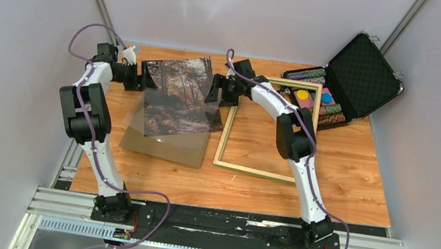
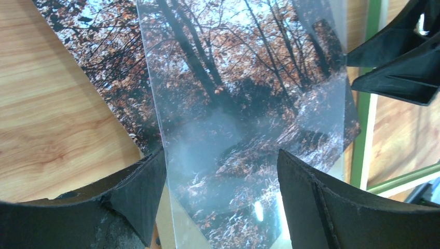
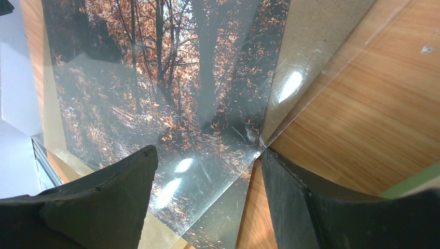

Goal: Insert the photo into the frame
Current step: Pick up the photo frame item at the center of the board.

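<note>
The photo, an autumn forest print, lies on a plain brown backing board left of the table's middle. A clear sheet sits over the photo and stretches between both grippers. My left gripper is at the photo's far left corner, its fingers wide apart with the sheet face-on between them; the sheet's edge touches the left finger. My right gripper is at the middle of the photo's right edge, open, and a sheet corner meets its right finger. The frame lies flat to the right, pale side up.
An open black case with coloured chips stands at the back right, partly under the frame's far right corner. Grey walls close in on both sides. The frame's green rail runs close beside the photo's right edge.
</note>
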Controlling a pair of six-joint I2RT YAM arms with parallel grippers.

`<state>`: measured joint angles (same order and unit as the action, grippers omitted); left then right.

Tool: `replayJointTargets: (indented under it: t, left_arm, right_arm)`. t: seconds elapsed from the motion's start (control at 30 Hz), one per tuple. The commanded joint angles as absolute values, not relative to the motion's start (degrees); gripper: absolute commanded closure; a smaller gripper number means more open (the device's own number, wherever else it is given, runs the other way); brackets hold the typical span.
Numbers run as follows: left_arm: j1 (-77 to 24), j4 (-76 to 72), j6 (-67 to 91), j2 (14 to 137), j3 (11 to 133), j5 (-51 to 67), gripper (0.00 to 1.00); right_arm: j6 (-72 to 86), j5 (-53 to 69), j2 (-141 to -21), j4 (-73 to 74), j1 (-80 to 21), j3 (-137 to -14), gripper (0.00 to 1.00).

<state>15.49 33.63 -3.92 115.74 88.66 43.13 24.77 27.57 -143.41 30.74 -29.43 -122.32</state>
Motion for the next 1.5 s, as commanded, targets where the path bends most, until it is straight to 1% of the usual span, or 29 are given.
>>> replayJointTargets:
  t: [0.0,0.2,0.47,0.57,0.77,0.8,0.83,0.9,0.97,1.0,1.03,1.07,1.1,1.13,1.17,1.27,1.47]
  left_arm:
    - [14.04,36.08,1.11,111.89,89.43,54.45,0.17]
    - [14.07,35.5,5.35,111.1,88.59,58.73,0.19]
    - [13.98,34.32,10.23,111.21,87.28,61.99,0.17]
    - [13.97,35.65,9.74,110.83,87.29,60.42,0.2]
    - [13.98,38.79,6.66,108.65,87.29,53.02,0.39]
    - [13.98,39.3,5.8,108.44,87.67,52.44,0.45]
    - [13.97,40.24,5.36,108.36,87.87,51.5,0.47]
    - [13.97,41.23,4.31,108.29,88.42,50.4,0.56]
    - [13.97,41.86,3.29,108.28,88.76,49.73,0.71]
    - [14.02,42.04,3.14,108.33,88.99,49.61,0.74]
    - [13.99,42.07,2.89,108.3,89.1,49.45,0.82]
    - [13.98,42.16,2.81,108.24,89.23,49.46,0.86]
    - [13.98,42.13,2.75,108.22,89.26,49.85,0.94]
    - [14.02,42.04,2.82,108.09,89.35,50.11,0.98]
    - [14.04,41.89,3.03,108.05,89.37,50.89,1.0]
    - [14.0,40.56,3.84,107.1,89.34,53.15,1.0]
    - [14.02,39.9,4.03,105.33,89.65,53.1,1.0]
  right_arm:
    - [24.08,29.44,-145.51,30.41,-30.49,-124.44,0.26]
    - [24.13,30.41,-145.75,30.0,-30.49,-124.28,0.26]
    - [24.67,33.91,-146.16,28.47,-30.48,-124.02,0.25]
    - [24.78,34.62,-146.27,28.16,-30.49,-123.93,0.25]
    - [24.54,34.96,-146.0,27.94,-30.41,-123.84,0.25]
    - [24.46,35.01,-145.87,27.87,-30.41,-123.84,0.25]
    - [24.37,35.05,-145.73,27.87,-30.34,-123.84,0.25]
    - [24.19,35.34,-145.43,27.79,-30.24,-123.71,0.24]
    - [23.94,35.63,-144.71,27.69,-30.15,-123.54,0.2]
    - [23.72,35.69,-144.21,27.69,-30.15,-123.45,0.19]
    - [23.61,35.68,-143.7,27.65,-30.1,-123.34,0.17]
    - [23.44,35.77,-142.93,27.56,-30.04,-123.17,0.15]
    - [23.28,35.77,-142.19,27.45,-29.98,-122.95,0.14]
    - [23.1,35.75,-141.24,27.5,-29.93,-122.69,0.13]
    - [22.88,35.72,-140.22,27.44,-29.9,-122.42,0.12]
    - [22.16,35.07,-136.37,27.29,-29.59,-121.24,0.11]
    - [20.78,33.57,-129.83,26.84,-28.54,-117.88,0.1]
